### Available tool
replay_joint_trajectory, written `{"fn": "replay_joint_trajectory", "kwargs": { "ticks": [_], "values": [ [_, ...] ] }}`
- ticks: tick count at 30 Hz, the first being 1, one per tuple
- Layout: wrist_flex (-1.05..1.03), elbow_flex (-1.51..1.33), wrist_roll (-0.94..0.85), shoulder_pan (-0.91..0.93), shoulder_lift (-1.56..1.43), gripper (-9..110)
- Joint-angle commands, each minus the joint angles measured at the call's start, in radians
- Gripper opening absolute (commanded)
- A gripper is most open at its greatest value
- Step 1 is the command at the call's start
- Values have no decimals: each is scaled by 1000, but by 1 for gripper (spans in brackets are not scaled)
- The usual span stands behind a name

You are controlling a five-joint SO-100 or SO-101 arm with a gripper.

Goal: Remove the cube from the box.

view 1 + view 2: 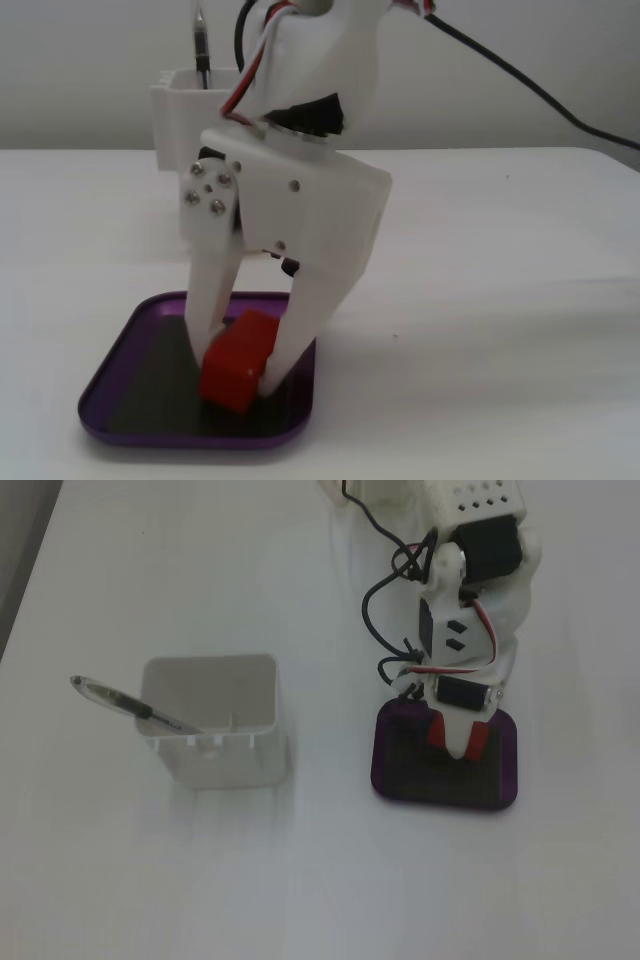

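The red cube [238, 362] sits in the purple tray, the box [130, 370], on its dark bottom. My white gripper [238, 362] reaches down into the tray, and its two fingers press the cube's left and right sides. Whether the cube is lifted off the bottom I cannot tell. In the fixed view from above, the gripper [455, 742] covers most of the cube [481, 738], with red showing on both sides of a finger, inside the box [390, 775].
A tall white square container [212, 720] with a pen [130, 705] in it stands left of the tray in the view from above, and behind the arm [175, 110] in the low view. Black cables [385, 600] hang beside the arm.
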State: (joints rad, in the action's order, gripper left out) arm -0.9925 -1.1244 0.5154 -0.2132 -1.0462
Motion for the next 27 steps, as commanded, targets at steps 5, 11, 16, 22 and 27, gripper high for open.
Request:
{"fn": "replay_joint_trajectory", "kwargs": {
  "ticks": [5, 11, 16, 22, 27],
  "values": [
    [-5, 48, -44, 46, -28, 0],
    [-196, 215, -87, 49, -130, 0],
    [-388, 316, -133, 37, -224, 0],
    [-522, 305, -167, 44, -322, 0],
    [-558, 150, -202, 44, -382, -1]
  ]
}}
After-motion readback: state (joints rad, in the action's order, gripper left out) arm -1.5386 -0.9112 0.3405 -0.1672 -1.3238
